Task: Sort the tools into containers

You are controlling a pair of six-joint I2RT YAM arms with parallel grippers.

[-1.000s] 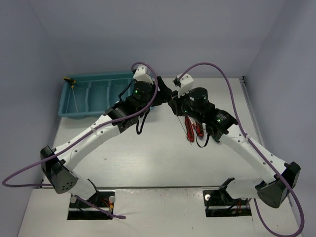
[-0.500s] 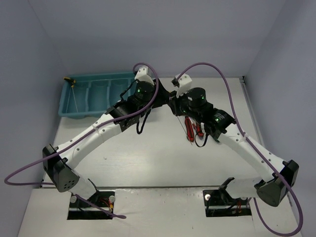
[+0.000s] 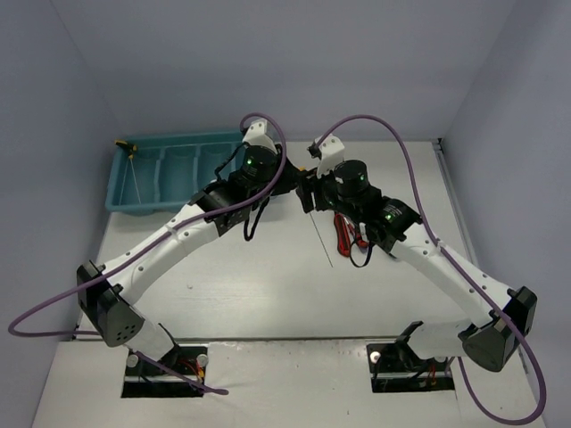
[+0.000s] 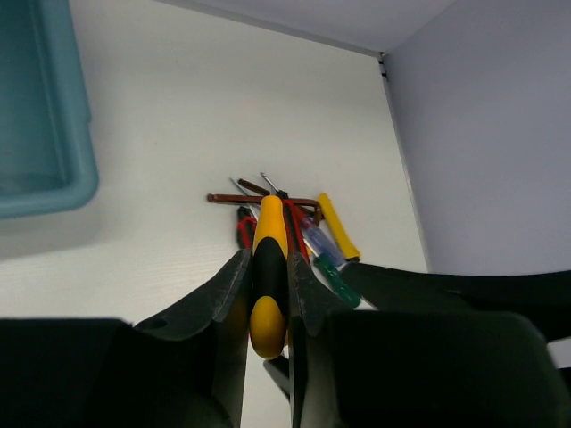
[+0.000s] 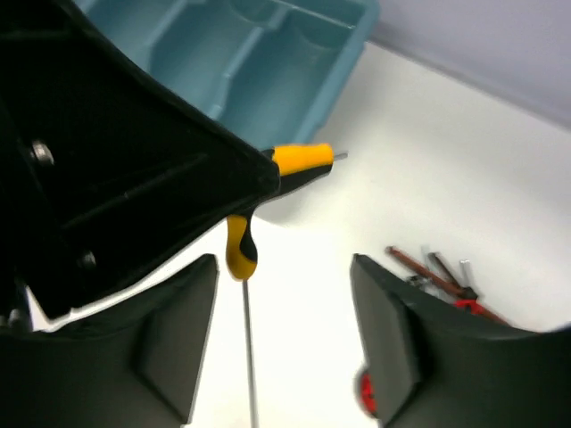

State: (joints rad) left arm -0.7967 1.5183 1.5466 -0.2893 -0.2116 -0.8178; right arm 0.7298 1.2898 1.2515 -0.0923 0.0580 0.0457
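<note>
Left gripper (image 4: 268, 260), clamped on yellow screwdriver (image 4: 268, 223) (grip hidden from above)

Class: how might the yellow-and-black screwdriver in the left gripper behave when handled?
The yellow-and-black screwdriver has a rounded, smooth-looking handle, but its T shape would probably keep it from rolling if released flat. Pinched by the left gripper only at the handle, it may swivel.

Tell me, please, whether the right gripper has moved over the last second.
Yes. The right gripper has shifted slightly left in the top view, closer to the teal tray, which lies where it was.
</note>
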